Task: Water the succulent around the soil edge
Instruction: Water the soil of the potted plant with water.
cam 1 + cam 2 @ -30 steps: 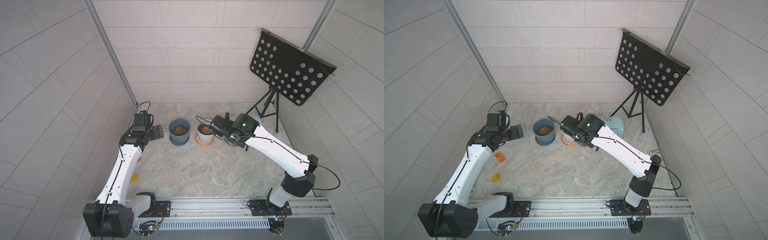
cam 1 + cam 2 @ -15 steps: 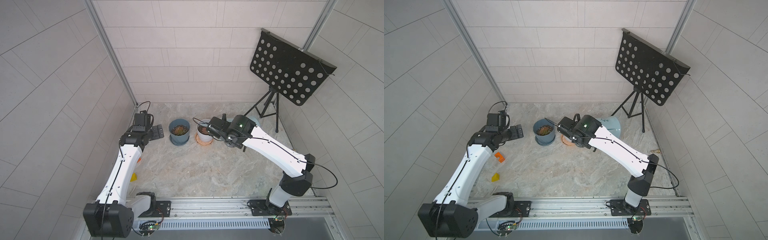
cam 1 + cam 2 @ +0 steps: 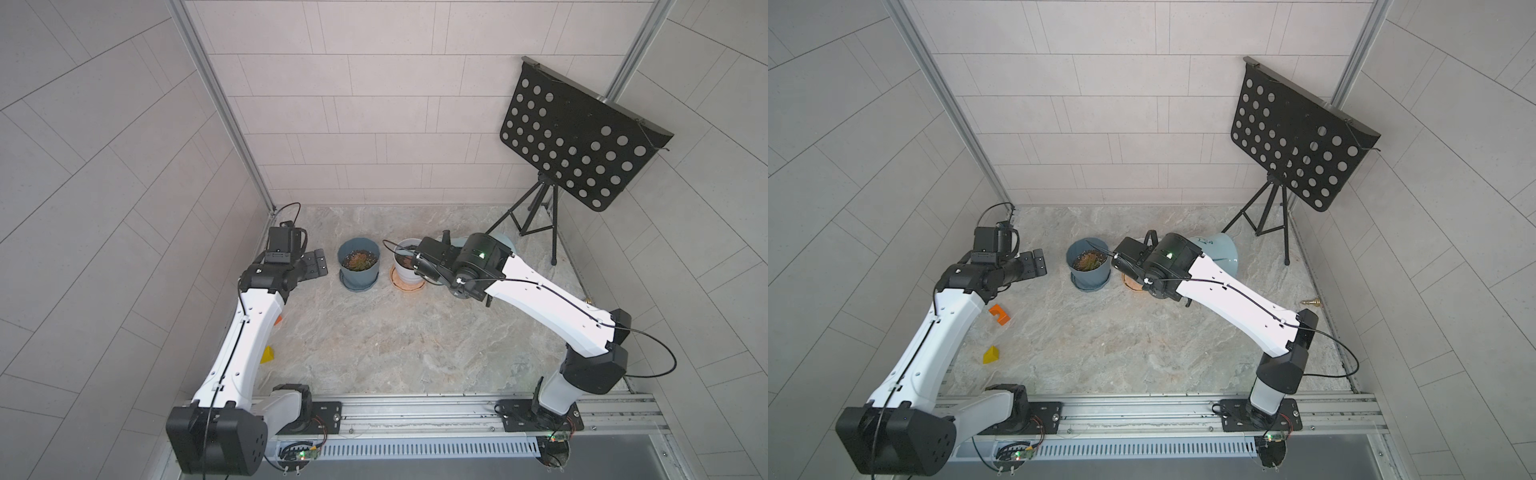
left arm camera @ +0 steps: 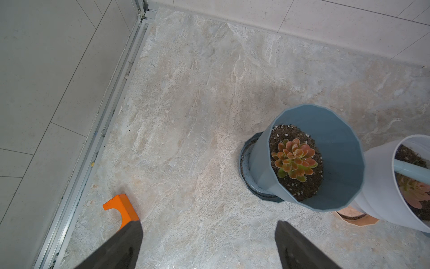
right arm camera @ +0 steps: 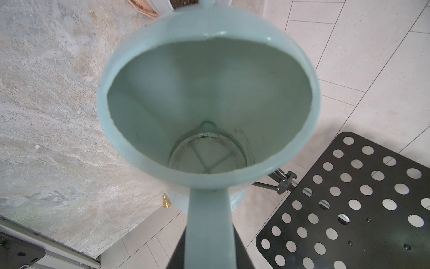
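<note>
Pouring step, I think. My right gripper (image 5: 208, 246) squeezed tight on watering can (image 5: 186, 81) handle. Can tipped, spout (image 4: 409, 171) over white pot (image 3: 409, 270), middle of a top view. succulent (image 4: 416, 193) inside. My left gripper (image 4: 209, 235) wide apart, empty. Next: slide spout slowly round dirt edge, missing leaves.

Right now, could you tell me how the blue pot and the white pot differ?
The blue pot is faceted, while the white pot is smooth-walled. The blue pot stands on a matching blue saucer, the white pot on a terracotta saucer. The watering can reaches its spout over the white pot's rim; nothing hangs over the blue pot. Each holds a reddish succulent in dark soil.
</note>
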{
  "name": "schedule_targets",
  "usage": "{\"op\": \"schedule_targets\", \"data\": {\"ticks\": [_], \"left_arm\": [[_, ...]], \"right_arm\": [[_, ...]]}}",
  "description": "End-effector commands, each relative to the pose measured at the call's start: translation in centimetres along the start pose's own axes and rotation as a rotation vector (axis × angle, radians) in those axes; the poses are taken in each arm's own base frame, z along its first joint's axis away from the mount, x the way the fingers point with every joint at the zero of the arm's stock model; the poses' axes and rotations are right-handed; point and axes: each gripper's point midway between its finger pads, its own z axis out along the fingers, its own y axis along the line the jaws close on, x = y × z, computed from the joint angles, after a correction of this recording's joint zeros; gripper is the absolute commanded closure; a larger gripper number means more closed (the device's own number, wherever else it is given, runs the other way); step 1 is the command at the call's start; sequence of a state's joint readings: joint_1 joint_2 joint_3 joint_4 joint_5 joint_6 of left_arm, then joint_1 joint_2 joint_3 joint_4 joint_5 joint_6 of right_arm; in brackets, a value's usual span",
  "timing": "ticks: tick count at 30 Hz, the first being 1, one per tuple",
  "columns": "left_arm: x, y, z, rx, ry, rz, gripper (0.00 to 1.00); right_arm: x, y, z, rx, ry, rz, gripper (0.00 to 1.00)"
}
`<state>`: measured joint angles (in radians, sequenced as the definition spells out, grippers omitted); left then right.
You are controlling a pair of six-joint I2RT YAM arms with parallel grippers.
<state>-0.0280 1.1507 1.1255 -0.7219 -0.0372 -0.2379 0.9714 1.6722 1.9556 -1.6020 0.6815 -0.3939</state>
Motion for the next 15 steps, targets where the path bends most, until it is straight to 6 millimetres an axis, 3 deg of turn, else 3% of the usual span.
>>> {"op": "schedule_targets", "data": {"ticks": [1, 15], "left_arm": [[-0.6, 0.2, -0.4, -0.003, -0.021, -0.017, 0.03], [-0.5, 0.3, -0.4, -0.007, -0.023, -0.016, 0.03]], "right_arm": [[1.8, -1.1, -1.4, 0.057, -0.013, 0.024, 1.0], [3.6, 0.4, -1.9, 0.048, -0.014, 0.011, 1.0]]}}
